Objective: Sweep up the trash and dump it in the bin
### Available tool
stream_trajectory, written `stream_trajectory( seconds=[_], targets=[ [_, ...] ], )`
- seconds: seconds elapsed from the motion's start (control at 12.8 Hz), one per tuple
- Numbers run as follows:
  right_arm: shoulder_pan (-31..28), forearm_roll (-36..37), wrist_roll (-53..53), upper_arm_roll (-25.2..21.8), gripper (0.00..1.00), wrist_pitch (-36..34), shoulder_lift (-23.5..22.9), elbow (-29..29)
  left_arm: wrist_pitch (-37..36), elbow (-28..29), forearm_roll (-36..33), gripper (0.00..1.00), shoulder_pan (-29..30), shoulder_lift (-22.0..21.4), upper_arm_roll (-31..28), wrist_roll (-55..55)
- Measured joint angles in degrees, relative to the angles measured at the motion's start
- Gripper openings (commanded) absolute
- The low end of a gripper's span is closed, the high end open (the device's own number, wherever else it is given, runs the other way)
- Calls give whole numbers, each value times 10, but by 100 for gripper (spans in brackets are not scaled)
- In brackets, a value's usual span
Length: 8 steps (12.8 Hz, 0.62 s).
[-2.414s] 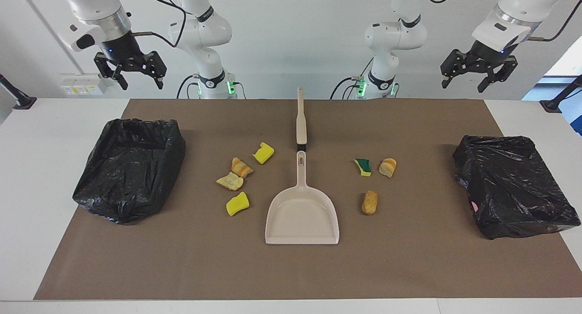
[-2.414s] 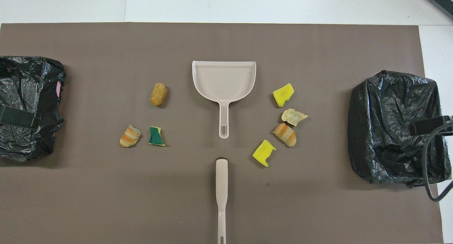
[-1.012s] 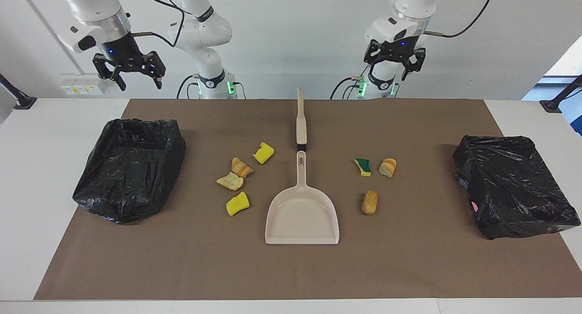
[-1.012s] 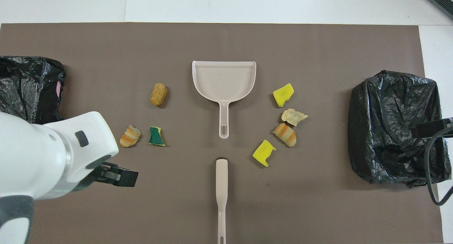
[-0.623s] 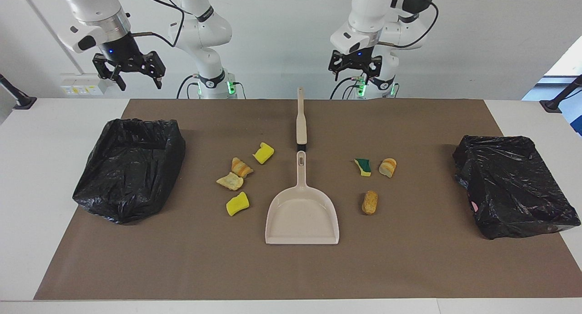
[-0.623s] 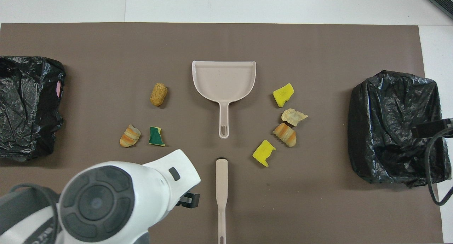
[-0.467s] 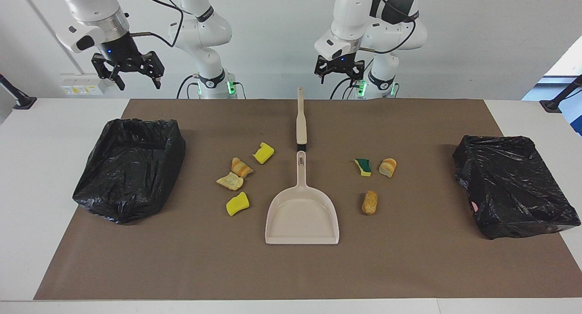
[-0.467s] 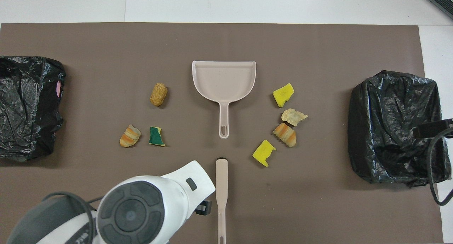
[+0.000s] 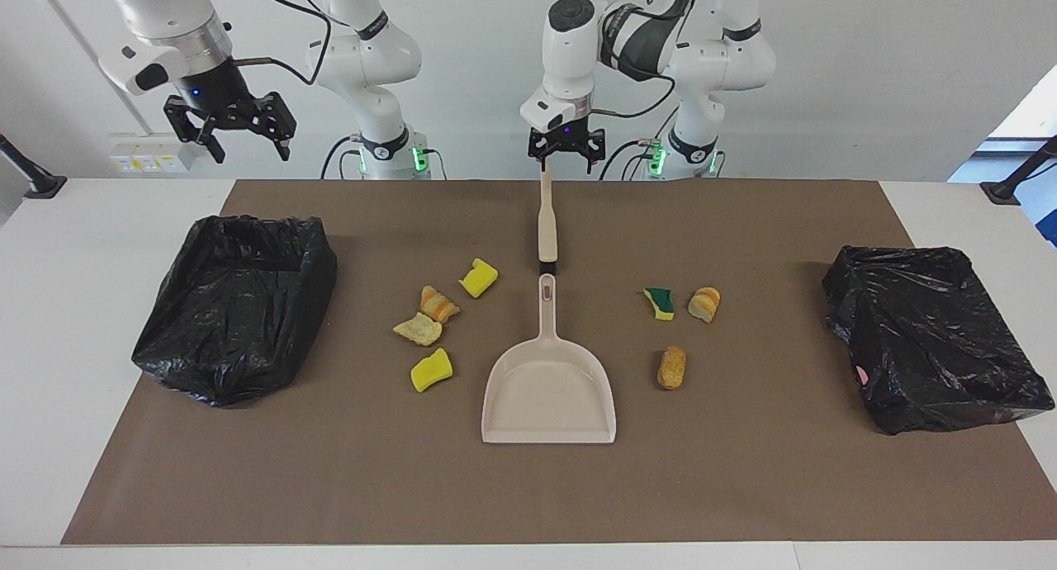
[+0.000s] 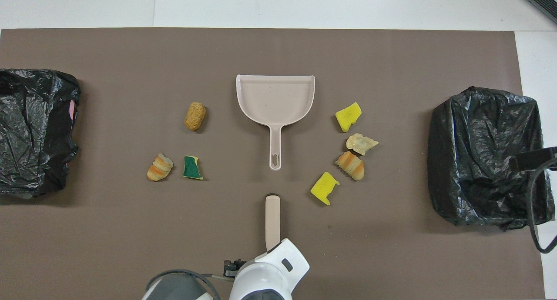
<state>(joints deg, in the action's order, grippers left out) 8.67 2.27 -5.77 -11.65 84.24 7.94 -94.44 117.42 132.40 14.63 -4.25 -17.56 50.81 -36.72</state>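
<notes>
Several trash scraps lie on the brown mat [image 9: 743,471] around a beige dustpan [image 9: 549,425]. Toward the right arm's end are two yellow sponge pieces [image 9: 478,277] [image 9: 431,370] and two bread-like chunks [image 9: 438,303] [image 9: 418,330]. Toward the left arm's end are a green-backed sponge [image 9: 659,302] and one bread chunk and a peanut. A beige brush [image 9: 547,231] lies in line with the dustpan handle, nearer the robots. My left gripper [image 9: 566,163] hangs open over the brush handle's robot-side tip. My right gripper [image 9: 229,136] waits open, high over the mat's corner near a bag-lined bin [image 9: 235,306].
A second black bag-lined bin [image 9: 933,339] sits at the left arm's end of the mat. In the overhead view the left arm's wrist [image 10: 270,276] covers the brush handle's [image 10: 272,217] near part. White table [image 9: 49,347] borders the mat.
The left arm has swung from its own end of the table to the middle and come down over the brush handle's tip. The right gripper has hardly moved. Nothing on the mat has shifted.
</notes>
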Motion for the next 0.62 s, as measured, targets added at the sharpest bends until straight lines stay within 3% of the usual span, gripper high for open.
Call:
stream_trajectory(
  seconds=[0.23, 0.62],
  targets=[
    [0, 0, 0, 0, 100, -7, 0, -1, 58, 33, 2, 100, 0, 25, 39, -19],
    [1, 0, 0, 0, 100, -7, 0, -5, 80, 39, 2, 100, 3, 96, 42, -10]
  ],
)
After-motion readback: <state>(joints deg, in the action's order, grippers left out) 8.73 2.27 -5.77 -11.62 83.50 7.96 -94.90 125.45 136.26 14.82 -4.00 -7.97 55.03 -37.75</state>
